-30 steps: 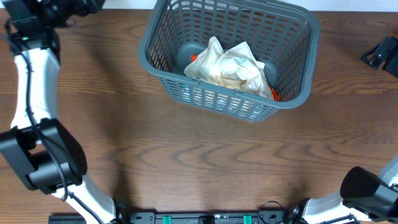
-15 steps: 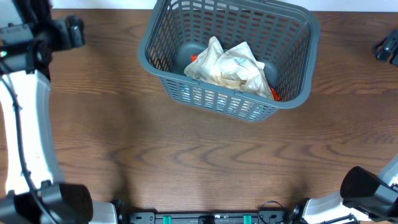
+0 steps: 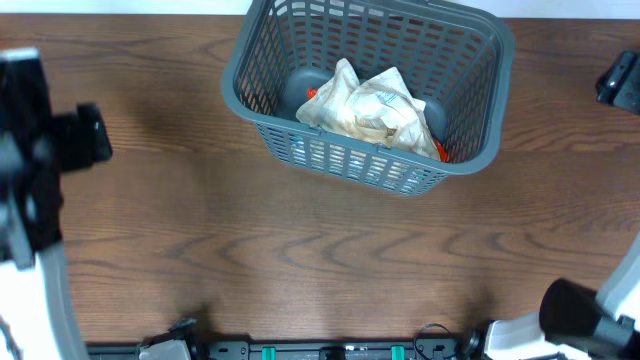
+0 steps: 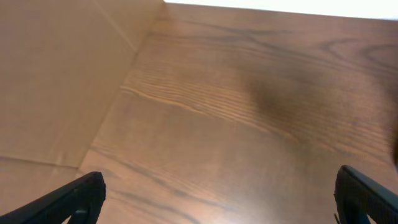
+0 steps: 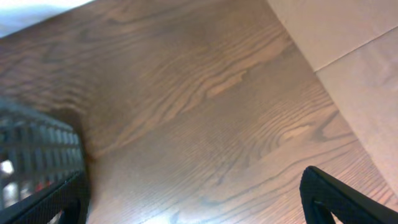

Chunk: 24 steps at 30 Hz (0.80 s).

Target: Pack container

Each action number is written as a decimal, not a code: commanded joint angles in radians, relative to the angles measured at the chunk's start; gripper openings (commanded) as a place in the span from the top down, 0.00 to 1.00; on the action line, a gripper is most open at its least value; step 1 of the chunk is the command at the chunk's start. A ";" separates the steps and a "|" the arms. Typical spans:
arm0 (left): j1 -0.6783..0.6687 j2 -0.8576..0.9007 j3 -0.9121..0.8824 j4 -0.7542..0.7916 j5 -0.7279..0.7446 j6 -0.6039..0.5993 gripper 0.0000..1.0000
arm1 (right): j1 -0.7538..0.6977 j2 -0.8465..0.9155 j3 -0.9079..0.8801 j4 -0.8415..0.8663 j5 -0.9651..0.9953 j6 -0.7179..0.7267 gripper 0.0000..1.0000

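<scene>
The container [image 3: 470,165] is a dark grey slotted basket at the back middle of the table. It holds crumpled white and tan food packets [image 3: 372,108] with orange bits showing. A corner of the basket also shows at the left edge of the right wrist view [image 5: 34,149]. My left gripper [image 3: 85,135] is far left of the basket; in the left wrist view [image 4: 217,190] its fingers are wide apart with only bare table between them. My right gripper [image 3: 620,80] is at the far right edge, open and empty in the right wrist view [image 5: 193,190].
The wooden table [image 3: 330,250] stretches in front of the basket. A tan wall or board borders the table in the left wrist view [image 4: 56,81] and in the right wrist view [image 5: 354,56].
My left arm has swung from the back left corner toward the front along the left edge. My right gripper has turned slightly at the right edge. The basket and packets have not moved.
</scene>
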 commanded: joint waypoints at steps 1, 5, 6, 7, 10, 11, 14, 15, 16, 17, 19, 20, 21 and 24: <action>0.022 -0.098 -0.006 -0.032 -0.019 -0.014 0.01 | 0.075 -0.129 0.002 -0.022 0.112 0.032 0.16; 0.070 -0.221 -0.061 -0.065 0.009 -0.042 0.01 | 0.177 -0.246 0.002 -0.084 0.224 0.076 0.15; 0.073 -0.258 -0.085 -0.065 0.009 -0.048 0.01 | 0.208 -0.278 0.002 -0.106 0.264 0.091 0.14; 0.072 -0.285 -0.105 -0.064 0.009 -0.048 0.01 | 0.234 -0.307 0.002 -0.126 0.295 0.106 0.14; 0.071 -0.404 -0.207 -0.038 0.001 -0.066 0.01 | 0.321 -0.408 0.002 -0.195 0.367 0.143 0.14; 0.064 -0.444 -0.245 -0.023 -0.005 -0.071 0.01 | 0.347 -0.447 0.002 -0.217 0.380 0.157 0.14; 0.032 -0.546 -0.352 0.018 -0.056 -0.094 0.01 | 0.376 -0.557 -0.038 -0.217 0.380 0.148 0.12; 0.022 -0.575 -0.383 0.024 -0.077 -0.106 0.01 | 0.377 -0.594 -0.057 -0.217 0.375 0.148 0.11; 0.013 -0.602 -0.410 0.024 -0.093 -0.119 0.01 | 0.377 -0.639 -0.088 -0.217 0.370 0.147 0.09; 0.005 -0.632 -0.438 0.024 -0.107 -0.136 0.01 | 0.377 -0.679 -0.117 -0.217 0.369 0.148 0.06; -0.006 -0.678 -0.478 0.023 -0.108 -0.162 0.01 | 0.377 -0.767 -0.191 -0.216 0.368 0.147 0.02; -0.011 -0.701 -0.496 0.022 -0.108 -0.182 0.01 | 0.377 -0.816 -0.234 -0.216 0.368 0.147 0.01; -0.016 -0.722 -0.511 0.022 -0.108 -0.204 0.01 | 0.379 -0.863 -0.278 -0.216 0.368 0.147 0.01; -0.033 -0.759 -0.529 0.022 -0.108 -0.233 0.01 | 0.379 -0.983 -0.396 -0.216 0.361 0.146 0.01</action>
